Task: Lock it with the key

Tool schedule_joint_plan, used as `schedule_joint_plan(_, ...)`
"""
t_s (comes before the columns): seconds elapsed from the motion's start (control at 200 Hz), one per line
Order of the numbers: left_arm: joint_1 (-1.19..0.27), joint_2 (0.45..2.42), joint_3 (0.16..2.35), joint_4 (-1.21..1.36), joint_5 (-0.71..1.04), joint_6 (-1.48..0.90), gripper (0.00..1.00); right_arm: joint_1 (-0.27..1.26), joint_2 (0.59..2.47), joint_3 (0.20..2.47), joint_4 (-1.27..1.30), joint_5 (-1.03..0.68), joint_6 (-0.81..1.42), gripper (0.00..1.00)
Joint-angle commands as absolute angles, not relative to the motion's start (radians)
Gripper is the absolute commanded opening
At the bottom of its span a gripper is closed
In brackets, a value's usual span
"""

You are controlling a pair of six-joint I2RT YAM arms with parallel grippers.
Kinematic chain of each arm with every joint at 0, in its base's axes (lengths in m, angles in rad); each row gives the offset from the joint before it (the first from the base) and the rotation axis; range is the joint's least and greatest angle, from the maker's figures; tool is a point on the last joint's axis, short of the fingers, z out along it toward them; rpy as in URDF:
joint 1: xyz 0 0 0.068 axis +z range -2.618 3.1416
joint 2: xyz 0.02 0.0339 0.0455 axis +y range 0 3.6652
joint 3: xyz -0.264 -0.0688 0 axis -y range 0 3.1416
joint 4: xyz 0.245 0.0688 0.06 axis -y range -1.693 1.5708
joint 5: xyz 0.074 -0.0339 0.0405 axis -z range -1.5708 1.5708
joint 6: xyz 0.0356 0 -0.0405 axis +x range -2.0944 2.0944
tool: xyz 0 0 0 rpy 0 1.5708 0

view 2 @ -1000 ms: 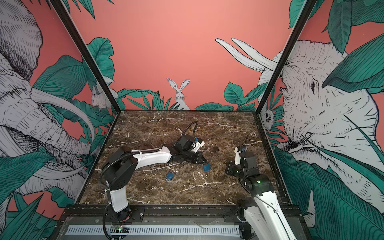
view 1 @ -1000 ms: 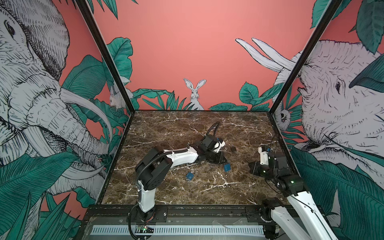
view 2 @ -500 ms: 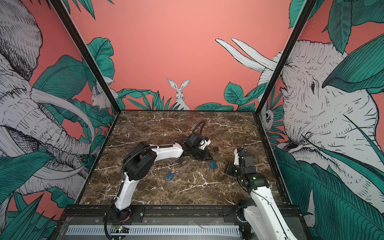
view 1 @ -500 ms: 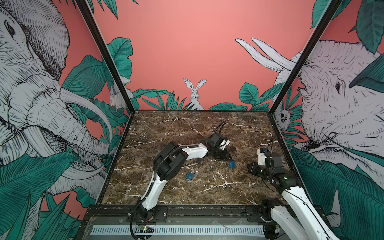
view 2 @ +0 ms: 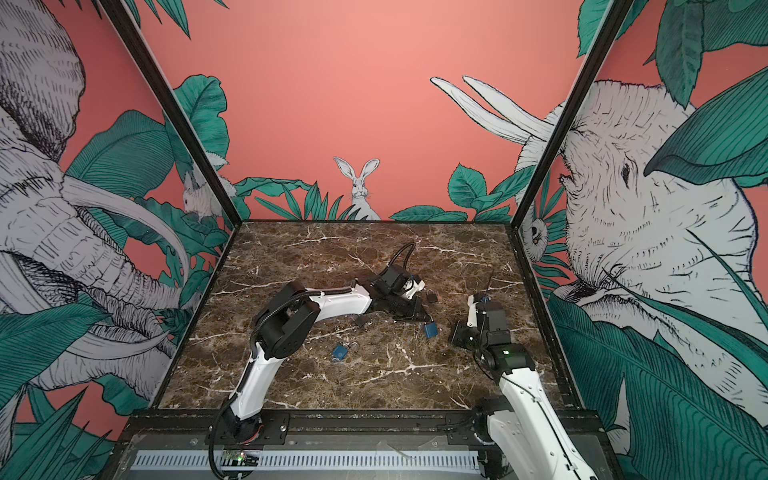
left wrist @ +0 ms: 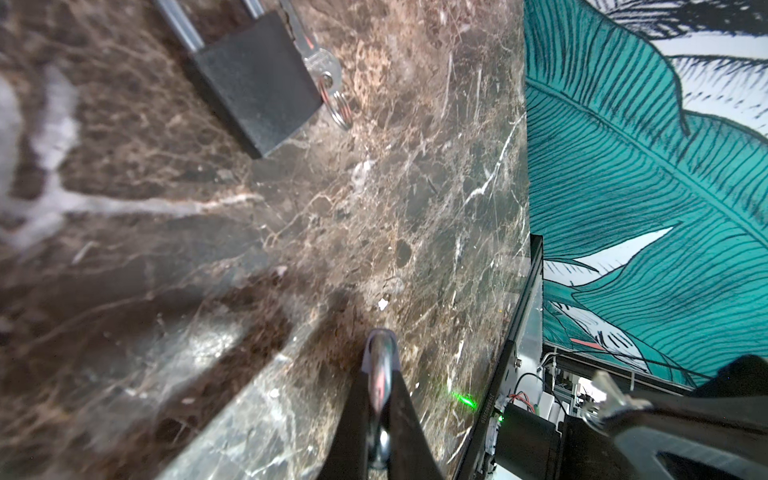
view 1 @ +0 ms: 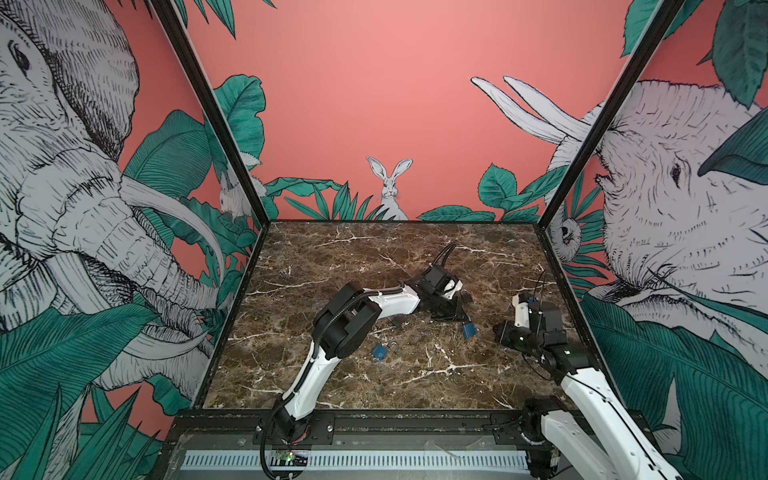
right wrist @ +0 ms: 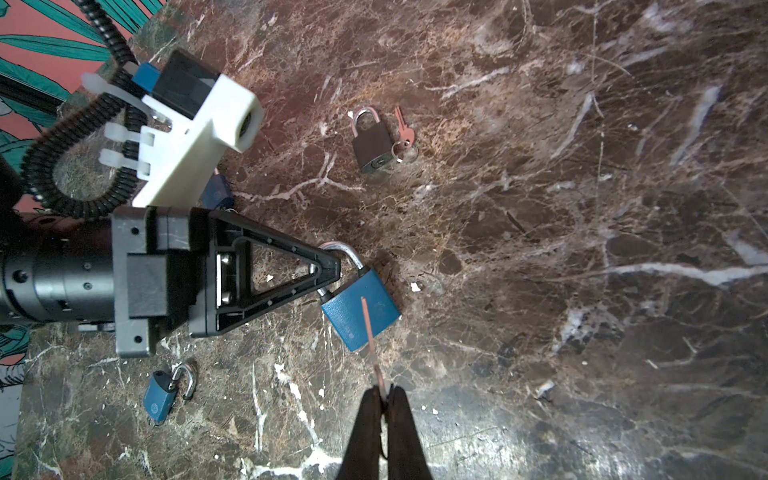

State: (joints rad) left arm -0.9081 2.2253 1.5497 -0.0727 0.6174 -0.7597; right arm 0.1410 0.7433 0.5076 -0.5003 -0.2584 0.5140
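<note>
Over on the right wrist view, right gripper (right wrist: 384, 401) pinches a key (right wrist: 369, 332) both top views can't resolve. Key tip overlaps the blue padlock (right wrist: 360, 309), shackle clamped by left gripper (right wrist: 332, 270).

The left arm (view 1: 311, 382) and right arm (view 1: 590, 392) have white shells and black joints. Behind the left's black triangular fingers (right wrist: 330, 266) sit a white bracket (right wrist: 199, 124) and a zip-tied coiled black cable (right wrist: 106, 31).
</note>
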Motion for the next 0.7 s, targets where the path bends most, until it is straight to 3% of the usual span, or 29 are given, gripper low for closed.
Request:
schedule_joint_plan(0.0,-0.914,2.224,1.569,-0.115,0.609,-0.763,0.19,0.137,0.756,0.488,-0.452,-0.262,0.496,0.00)
schedule_joint_plan(0.175,-0.911,2.223,1.569,-0.125,0.553,-0.764,0.28,0.137,0.769,0.493,-0.442,-0.271,0.485,0.00)
schedule_joint_plan(0.695,-0.846,2.092,1.504,-0.125,0.502,-0.746,0.31,0.137,0.834,0.440,-0.349,-0.328,0.498,0.00)
